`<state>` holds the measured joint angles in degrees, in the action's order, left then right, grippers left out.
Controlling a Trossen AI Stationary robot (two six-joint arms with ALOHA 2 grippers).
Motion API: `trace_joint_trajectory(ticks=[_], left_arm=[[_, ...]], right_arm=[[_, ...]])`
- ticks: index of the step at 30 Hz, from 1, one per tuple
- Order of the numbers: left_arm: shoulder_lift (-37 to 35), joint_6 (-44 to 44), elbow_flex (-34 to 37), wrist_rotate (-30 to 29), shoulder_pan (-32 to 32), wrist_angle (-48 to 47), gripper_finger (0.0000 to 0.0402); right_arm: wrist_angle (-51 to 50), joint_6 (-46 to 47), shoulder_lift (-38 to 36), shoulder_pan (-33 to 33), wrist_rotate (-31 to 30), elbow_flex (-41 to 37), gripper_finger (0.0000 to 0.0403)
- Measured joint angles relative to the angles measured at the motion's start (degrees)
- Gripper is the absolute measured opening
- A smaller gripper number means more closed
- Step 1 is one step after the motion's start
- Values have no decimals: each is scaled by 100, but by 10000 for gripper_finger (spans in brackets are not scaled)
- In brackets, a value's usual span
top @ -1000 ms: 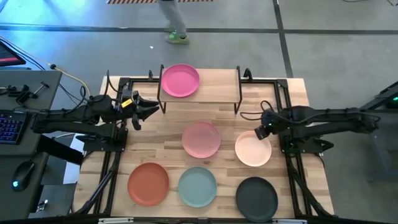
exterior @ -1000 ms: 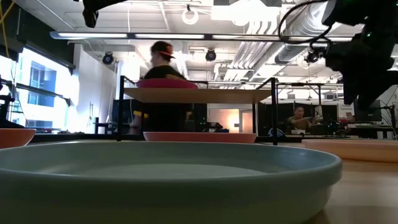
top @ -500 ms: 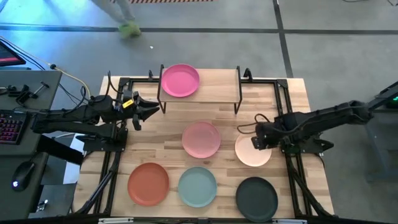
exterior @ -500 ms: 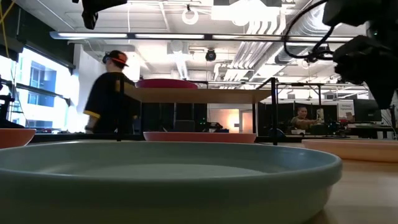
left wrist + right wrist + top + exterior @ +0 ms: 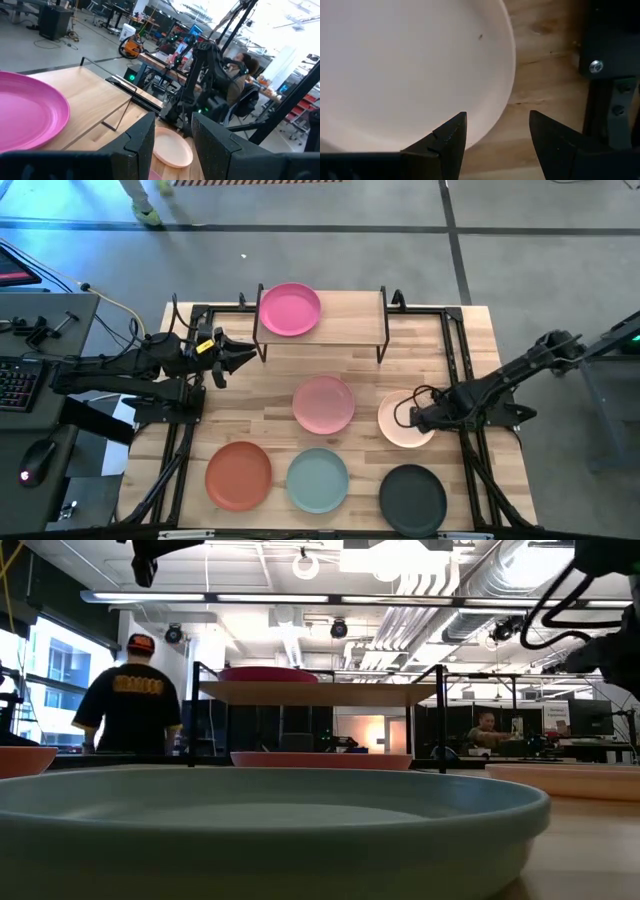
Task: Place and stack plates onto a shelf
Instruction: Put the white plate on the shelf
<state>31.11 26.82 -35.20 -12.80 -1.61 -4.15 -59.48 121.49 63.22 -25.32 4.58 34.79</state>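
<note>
Desk and shelf
Magenta plate on my shelf; pink, cream, orange, teal, black plates on desk.

Right gripper over cream plate

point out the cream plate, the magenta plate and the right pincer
cream plate (image 5: 397, 423), high view, bare left part of its surface.
magenta plate (image 5: 290, 309), high view, its centre, on the shelf top.
right pincer (image 5: 497, 135), right wrist view, midway between its open fingertips, over the plate's rim.
</note>
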Motion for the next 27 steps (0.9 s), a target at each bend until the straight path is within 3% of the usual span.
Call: trace_joint_trajectory(ticks=[10,15,21,27], left_arm=[[0,16,0,-1,0,114,120],[0,169,0,0,0,114,120],[0,274,0,17,0,112,120],[0,312,-2,20,1,145,120]], right_arm=[[353,163,714,-57,-110,-2,193],[495,280,1036,-57,-84,-90,156],[1645,693,968,-61,-91,-669,109],[1483,621,775,-61,-153,-698,84]])
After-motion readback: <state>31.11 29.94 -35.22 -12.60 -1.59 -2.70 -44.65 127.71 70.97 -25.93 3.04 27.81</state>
